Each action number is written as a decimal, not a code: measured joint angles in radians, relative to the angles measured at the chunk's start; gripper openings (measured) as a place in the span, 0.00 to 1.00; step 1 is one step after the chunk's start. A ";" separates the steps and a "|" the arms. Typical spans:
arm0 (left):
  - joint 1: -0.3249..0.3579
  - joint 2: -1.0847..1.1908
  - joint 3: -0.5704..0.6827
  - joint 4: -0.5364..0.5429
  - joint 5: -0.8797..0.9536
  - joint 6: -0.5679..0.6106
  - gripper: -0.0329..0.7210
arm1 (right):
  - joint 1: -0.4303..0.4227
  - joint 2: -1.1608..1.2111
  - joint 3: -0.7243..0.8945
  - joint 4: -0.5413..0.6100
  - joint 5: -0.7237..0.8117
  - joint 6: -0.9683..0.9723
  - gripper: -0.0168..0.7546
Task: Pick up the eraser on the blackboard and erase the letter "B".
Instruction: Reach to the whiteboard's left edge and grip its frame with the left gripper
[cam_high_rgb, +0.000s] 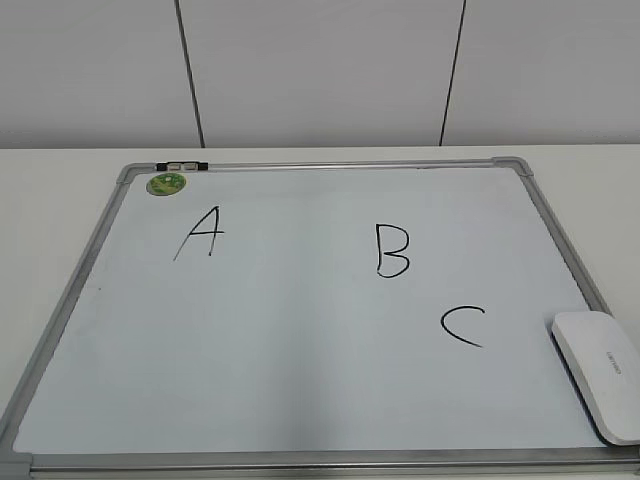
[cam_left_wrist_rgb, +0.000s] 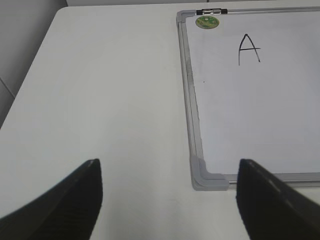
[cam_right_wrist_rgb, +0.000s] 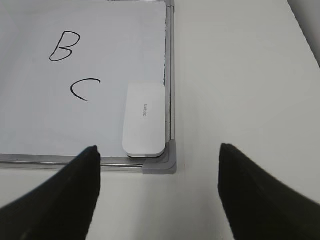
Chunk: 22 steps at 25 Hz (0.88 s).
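The right gripper (cam_right_wrist_rgb: 157, 192) hangs over the white counter (cam_right_wrist_rgb: 240, 75) just in front of the near right corner of the blackboard (cam_right_wrist_rgb: 169, 75), its fingers spread wide with nothing between them; the left gripper (cam_left_wrist_rgb: 170, 200) is likewise wide apart and empty, near the board's near left corner. The eraser (cam_right_wrist_rgb: 144, 120) lies flat on the board in that right corner, at about 12 o'clock from the right gripper, its long side touching or almost touching the silver frame. I judge this the main risk: one finger must go down on the frame side, and it could strike the frame or push the eraser away instead of closing around it. The smooth shell may also slip. The letter "C" (cam_right_wrist_rgb: 84, 89) sits at about 10 o'clock from the eraser, and the letter "B" (cam_right_wrist_rgb: 65, 46) is farther, not far beyond it, so a wide stroke could smear the "C" too. The letter "A" (cam_high_rgb: 202, 232) and the green magnet (cam_high_rgb: 167, 184) are well apart, at the far left. In the exterior view no arm is visible and the eraser is cut off by the edge; its grey lettering is too small to read, and its underside is hardly visible.
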<state>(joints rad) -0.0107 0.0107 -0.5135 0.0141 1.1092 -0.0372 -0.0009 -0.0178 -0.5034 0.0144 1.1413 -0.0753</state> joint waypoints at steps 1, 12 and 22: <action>0.000 0.000 0.000 0.000 0.000 0.000 0.85 | 0.000 0.000 0.000 0.000 0.000 0.000 0.75; 0.000 0.000 0.000 0.000 0.000 0.000 0.84 | 0.000 0.000 0.000 0.000 0.000 0.000 0.75; 0.000 0.002 0.000 0.000 -0.002 0.000 0.83 | 0.000 0.000 0.000 0.000 0.000 0.000 0.75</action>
<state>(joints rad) -0.0107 0.0130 -0.5135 0.0141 1.1076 -0.0372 -0.0009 -0.0178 -0.5034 0.0144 1.1413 -0.0753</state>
